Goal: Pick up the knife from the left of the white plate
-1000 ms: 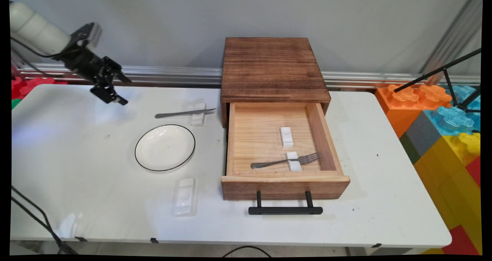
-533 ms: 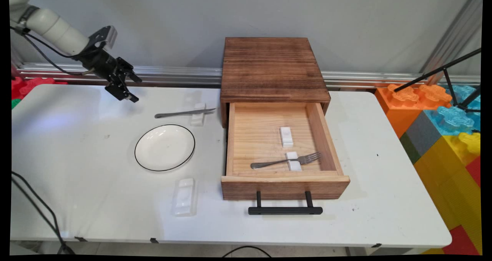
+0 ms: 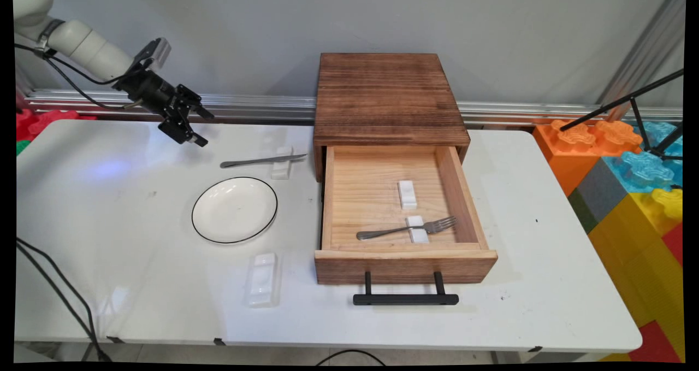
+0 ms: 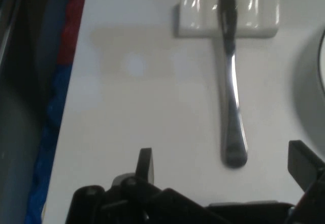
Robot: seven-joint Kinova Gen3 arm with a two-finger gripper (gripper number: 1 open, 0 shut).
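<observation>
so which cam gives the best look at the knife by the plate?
Hand view. The knife fills the frame, its handle end near the open end effector and its far part lying across the white rest. The main view shows the whole knife beyond the plate, but small.

Place: I work in a robotics lab mock-up, not a real kitchen.
Surface: a plain white folding surface (image 3: 546, 283) before a bare grey wall (image 3: 246, 37).
Surroundings: oversized orange, blue and yellow plastic building blocks (image 3: 633, 163) are stacked at the right, behind a black tripod stand (image 3: 636, 106).
Backdrop: a ribbed aluminium rail (image 3: 251, 107) runs along the wall.
</observation>
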